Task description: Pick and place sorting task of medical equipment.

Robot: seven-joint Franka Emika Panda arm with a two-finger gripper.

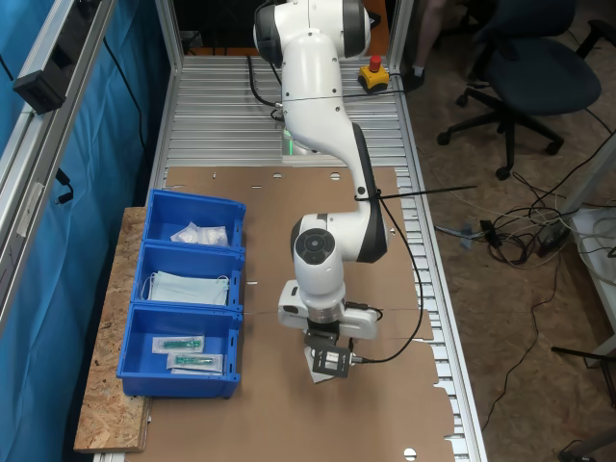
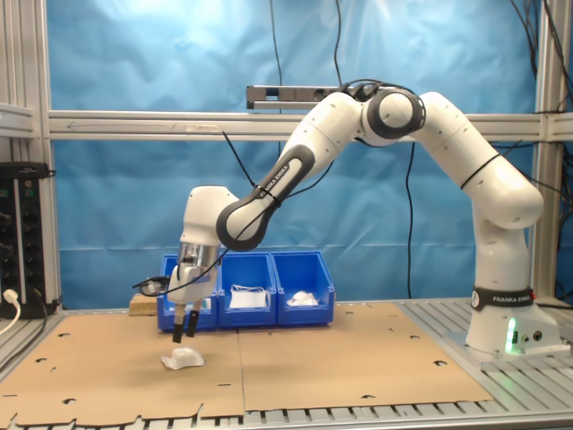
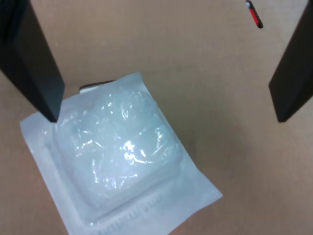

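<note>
The medical equipment, a white sealed packet (image 3: 122,156) with a rounded clear bulge, lies flat on the brown cardboard. My gripper (image 3: 167,118) hangs open a short way above it, the black fingers (image 3: 36,63) spread wide. One fingertip is over the packet's edge and the other over bare cardboard. In the second exterior view the gripper (image 2: 183,328) points down just above the packet (image 2: 183,359), with a gap between them. Seen in the first exterior view, the gripper (image 1: 327,360) covers most of the packet (image 1: 313,367). Nothing is held.
A row of three blue bins (image 1: 135,332) stands at the first exterior view's left: white packets (image 1: 199,233), pale blue masks (image 1: 188,287) and clear packets with teal pieces (image 1: 188,351). The same bins (image 2: 246,269) sit behind the gripper. A red stop button (image 1: 374,72) is near the arm's base.
</note>
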